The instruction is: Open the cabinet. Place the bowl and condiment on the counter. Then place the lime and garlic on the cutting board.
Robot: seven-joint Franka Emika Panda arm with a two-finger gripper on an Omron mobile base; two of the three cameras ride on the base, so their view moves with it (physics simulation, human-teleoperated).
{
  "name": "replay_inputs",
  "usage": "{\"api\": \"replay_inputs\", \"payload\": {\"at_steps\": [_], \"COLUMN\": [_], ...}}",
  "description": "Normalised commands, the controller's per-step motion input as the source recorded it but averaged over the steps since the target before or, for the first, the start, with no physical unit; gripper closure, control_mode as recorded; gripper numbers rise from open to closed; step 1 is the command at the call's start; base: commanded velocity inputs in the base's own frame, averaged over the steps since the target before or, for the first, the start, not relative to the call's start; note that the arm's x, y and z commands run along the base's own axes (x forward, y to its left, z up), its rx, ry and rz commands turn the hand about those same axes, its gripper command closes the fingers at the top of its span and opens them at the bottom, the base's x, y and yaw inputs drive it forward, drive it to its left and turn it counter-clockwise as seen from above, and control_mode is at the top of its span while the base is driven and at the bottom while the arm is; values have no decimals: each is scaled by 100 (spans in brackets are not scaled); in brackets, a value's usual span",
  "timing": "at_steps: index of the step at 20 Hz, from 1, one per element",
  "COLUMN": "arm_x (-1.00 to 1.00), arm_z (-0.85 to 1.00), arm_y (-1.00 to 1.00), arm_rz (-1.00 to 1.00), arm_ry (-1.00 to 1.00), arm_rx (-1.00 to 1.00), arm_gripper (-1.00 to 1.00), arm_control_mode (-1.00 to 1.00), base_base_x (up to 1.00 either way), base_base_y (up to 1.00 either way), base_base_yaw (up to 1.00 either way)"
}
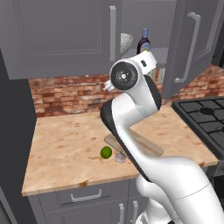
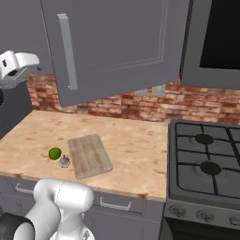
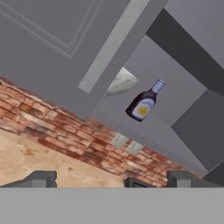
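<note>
While my gripper [image 3: 111, 180] is standing wide and holding nothing, it is facing the cabinet [image 1: 61, 35], whose right door is swinging open and left door is staying shut. Inside the cabinet the bowl [image 1: 126, 43] is sitting left of the condiment [image 1: 144, 42], half hidden by the shut door. Below the cabinet on the counter [image 1: 65, 144], the lime [image 1: 106, 152] and garlic [image 1: 120, 157] are lying just left of the cutting board [image 2: 89, 154], off it.

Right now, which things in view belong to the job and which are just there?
Job: cabinet, bowl, condiment, counter, lime, garlic, cutting board.
Not job: stove, brick backsplash, lower drawers.
</note>
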Motion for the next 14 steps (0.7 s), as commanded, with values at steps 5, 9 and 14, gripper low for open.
{"api": "replay_inputs", "payload": {"at_steps": [5,9,14], "arm_x": [27,24,35], "arm_z": [-2,-8,-9], "arm_y": [-5,-18,-3], "arm_rz": [-1,0,0], "arm_ry": [0,0,0], "arm_rx": [-1,0,0], "arm_gripper": [-100,-100,-100], "arm_control_mode": [-100,-100,-100], "base_base_x": [0,0,0], "base_base_y": [0,0,0], "base_base_yaw": [0,0,0]}}
